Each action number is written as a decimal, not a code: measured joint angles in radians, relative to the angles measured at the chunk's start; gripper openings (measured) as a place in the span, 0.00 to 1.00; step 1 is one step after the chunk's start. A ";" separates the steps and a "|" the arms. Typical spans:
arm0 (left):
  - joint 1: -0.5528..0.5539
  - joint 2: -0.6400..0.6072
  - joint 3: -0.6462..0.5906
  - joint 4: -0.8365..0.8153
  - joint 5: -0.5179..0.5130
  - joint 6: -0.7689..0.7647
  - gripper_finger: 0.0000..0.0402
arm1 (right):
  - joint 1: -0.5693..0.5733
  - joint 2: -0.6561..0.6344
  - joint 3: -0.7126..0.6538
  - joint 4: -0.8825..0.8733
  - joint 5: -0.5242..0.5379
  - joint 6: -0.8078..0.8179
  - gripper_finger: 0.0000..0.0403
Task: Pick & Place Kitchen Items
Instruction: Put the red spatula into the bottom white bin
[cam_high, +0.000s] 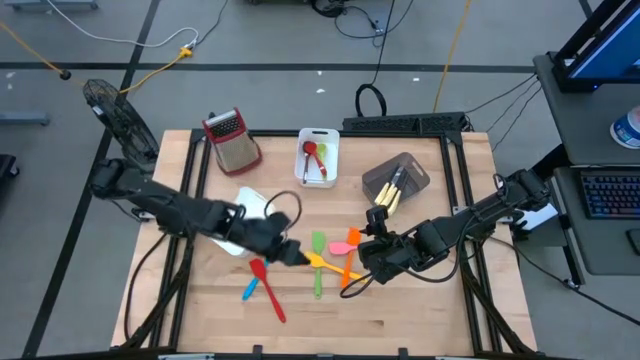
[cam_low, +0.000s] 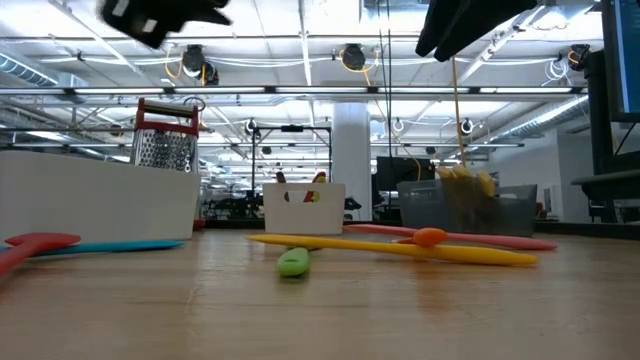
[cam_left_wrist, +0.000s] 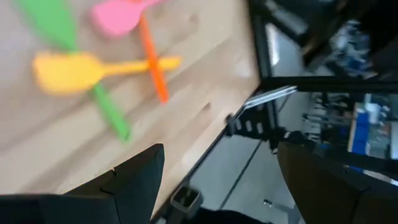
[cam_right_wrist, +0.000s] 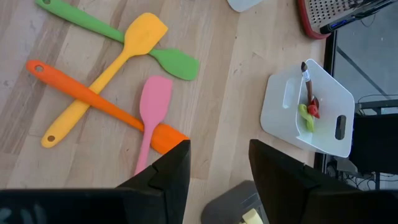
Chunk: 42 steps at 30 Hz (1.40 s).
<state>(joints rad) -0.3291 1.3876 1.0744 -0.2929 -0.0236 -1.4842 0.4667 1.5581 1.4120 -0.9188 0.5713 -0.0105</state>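
Note:
Green (cam_right_wrist: 124, 37), yellow (cam_right_wrist: 106, 74), orange (cam_right_wrist: 93, 102) and pink (cam_right_wrist: 152, 109) spatulas lie flat and crossed over one another on the wooden table (cam_high: 400, 300), near its middle. A red spatula (cam_high: 270, 295) and a blue one (cam_high: 250, 290) lie to their left. My left gripper (cam_high: 298, 252) hovers open just left of the crossed pile, nothing between its fingers (cam_left_wrist: 137, 180). My right gripper (cam_high: 368, 252) hovers open just right of the pile, above the pink and orange blades, with nothing between its fingers (cam_right_wrist: 174, 168).
A white bin (cam_high: 318, 158) at the far middle holds a red and a green utensil. A grey bin (cam_high: 397, 180) holds yellowish ones. The metal grater (cam_high: 232, 140) stands far left. Another white bin (cam_high: 250, 212) lies under my left arm. Bare wood lies toward the near edge.

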 joint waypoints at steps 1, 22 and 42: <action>-0.019 0.000 0.000 -0.026 -0.010 -0.043 0.80 | 0.000 0.000 0.000 0.000 0.000 0.000 0.38; -0.325 0.039 -0.001 -0.520 -0.198 -0.817 0.80 | -0.010 -0.009 0.000 -0.001 -0.047 0.026 0.38; -0.347 0.192 -0.001 -0.418 -0.264 -0.834 0.80 | -0.166 -0.495 -0.374 0.427 -0.500 0.077 0.38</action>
<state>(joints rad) -0.6762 1.5797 1.0733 -0.7108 -0.2879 -2.3181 0.3012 1.0631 1.0383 -0.4921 0.0715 0.0670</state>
